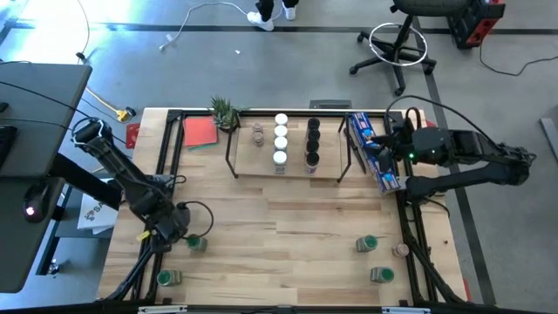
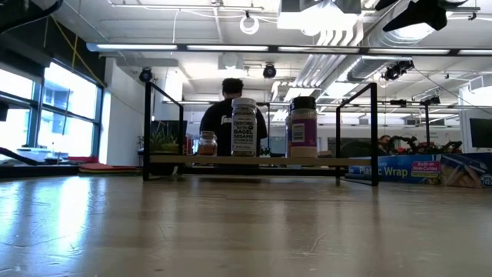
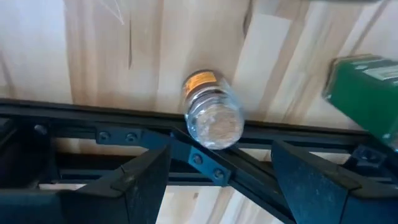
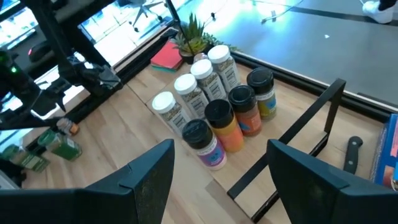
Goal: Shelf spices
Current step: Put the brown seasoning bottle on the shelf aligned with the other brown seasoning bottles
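With its fingers spread wide and empty over a clear jar [image 3: 213,112] lying by the table's front-left corner, the left gripper [image 1: 174,228] should, I judge, drop squarely astride it before closing. Farther back, the right gripper [image 1: 394,139] waits open beside the shelf [image 1: 288,168], where standing spices [image 4: 211,109] include one reading "BAGEL", and the blue box [image 2: 415,168] says "Wrap"

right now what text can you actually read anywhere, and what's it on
"Wrap": on the long blue box lying right of the shelf, low view.
"BAGEL", "SESAME": on the white-lidded jar on the shelf; its other lines are too small.
Other jar labels: too blurred to read.
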